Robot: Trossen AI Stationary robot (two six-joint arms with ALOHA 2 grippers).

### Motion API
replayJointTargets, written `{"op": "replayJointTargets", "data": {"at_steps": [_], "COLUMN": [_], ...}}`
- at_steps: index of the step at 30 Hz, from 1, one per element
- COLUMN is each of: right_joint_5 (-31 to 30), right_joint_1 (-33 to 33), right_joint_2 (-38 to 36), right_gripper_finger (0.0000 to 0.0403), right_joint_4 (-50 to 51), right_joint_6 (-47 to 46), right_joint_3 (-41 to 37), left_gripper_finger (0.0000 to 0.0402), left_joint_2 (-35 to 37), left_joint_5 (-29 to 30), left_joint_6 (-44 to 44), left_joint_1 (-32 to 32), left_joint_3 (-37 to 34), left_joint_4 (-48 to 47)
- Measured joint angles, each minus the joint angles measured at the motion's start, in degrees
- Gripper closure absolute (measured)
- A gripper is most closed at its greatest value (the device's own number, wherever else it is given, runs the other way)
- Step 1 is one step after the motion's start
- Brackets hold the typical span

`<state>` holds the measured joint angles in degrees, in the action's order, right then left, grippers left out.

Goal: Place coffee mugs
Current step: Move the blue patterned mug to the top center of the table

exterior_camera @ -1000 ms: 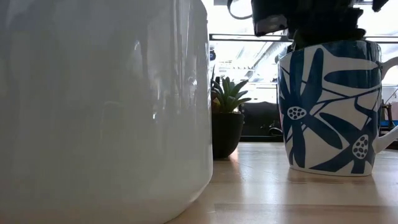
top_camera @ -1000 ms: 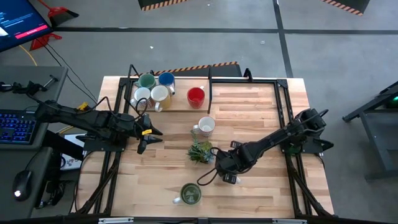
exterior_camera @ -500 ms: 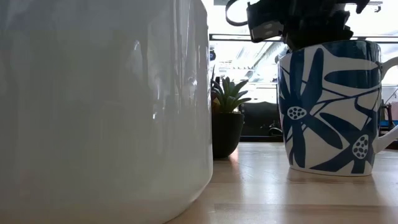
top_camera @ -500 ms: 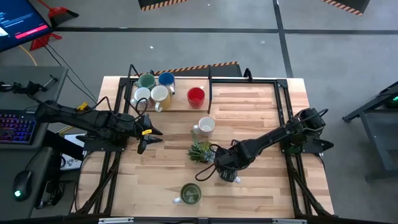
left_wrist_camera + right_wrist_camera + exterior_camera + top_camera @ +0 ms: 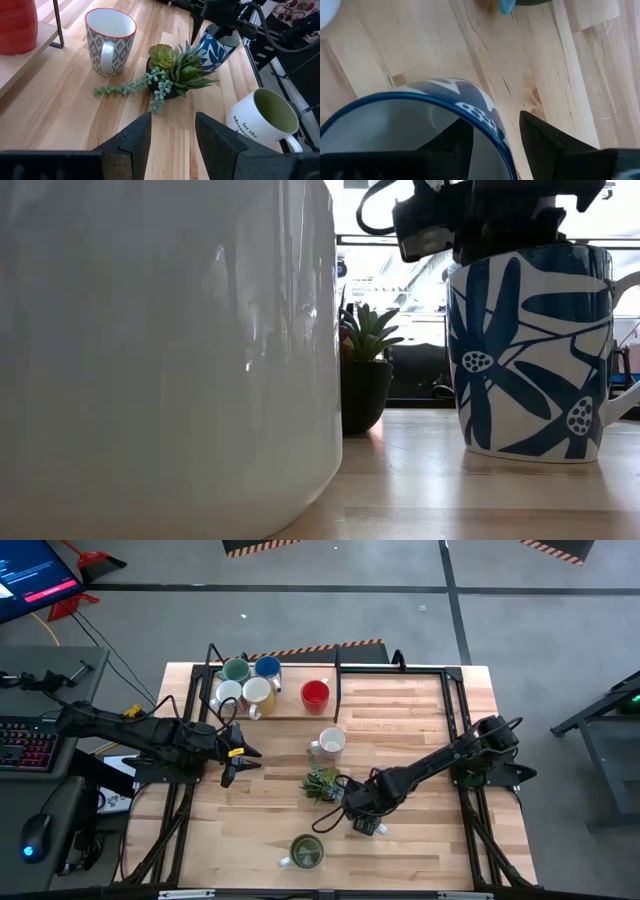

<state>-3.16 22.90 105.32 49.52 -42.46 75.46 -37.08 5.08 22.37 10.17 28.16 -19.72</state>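
The right gripper (image 5: 362, 821), low in the centre of the high view, has shifted slightly toward the left of the frame over the past second, and in the low view its dark body now sits a little lower above the rim of the blue-and-white floral mug (image 5: 530, 355). That mug remains flat on the counter (image 5: 400, 710); its base has not moved. In the right wrist view the mug's rim passes between the two fingers (image 5: 545, 145), one inside the wall and one outside, so the gripper straddles the rim; whether it presses firmly cannot be told

The left gripper (image 5: 170, 137) stays parked with its fingers apart and empty at the left of the high view, facing the small plant (image 5: 322, 783)

Other mugs: four clustered on the raised shelf (image 5: 290, 712) at upper left, the red mug (image 5: 315, 694) beside them, a patterned white mug (image 5: 331, 742) at centre, an olive-lined mug (image 5: 305, 852) near the bottom edge

Judgement: the floral mug is engaged but not yet lifted; transfer to the shelf has not begun, and three mugs stand off it
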Motion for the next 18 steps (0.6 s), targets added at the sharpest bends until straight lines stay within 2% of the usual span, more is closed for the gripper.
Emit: {"op": "replayJointTargets", "data": {"at_steps": [6, 10, 13, 17, 18], "right_joint_5": [0.0, 0.0, 0.0, 0.0, -0.2], "right_joint_1": [0.0, 0.0, 0.0, 0.0, 0.0], "right_joint_2": [0.1, 0.1, 0.1, 0.1, 0.1], "right_gripper_finger": [0.0268, 0.0286, 0.0315, 0.0386, 0.0393], "right_joint_4": [0.4, 0.4, 0.4, 0.6, 0.7], "right_joint_6": [-0.6, -0.6, -1.0, -1.5, -1.2], "right_joint_3": [0.0, 0.0, 0.0, 0.0, 0.0], "left_gripper_finger": [0.0259, 0.0259, 0.0259, 0.0259, 0.0259], "left_joint_2": [0.0, 0.0, 0.0, 0.0, 0.0], "left_joint_5": [0.0, 0.0, 0.0, 0.0, 0.0], "left_joint_6": [0.0, 0.0, 0.0, 0.0, 0.0], "left_joint_1": [0.0, 0.0, 0.0, 0.0, 0.0], "left_joint_3": [0.0, 0.0, 0.0, 0.0, 0.0], "left_joint_4": [0.0, -0.1, -0.1, -0.1, -0.1]}}
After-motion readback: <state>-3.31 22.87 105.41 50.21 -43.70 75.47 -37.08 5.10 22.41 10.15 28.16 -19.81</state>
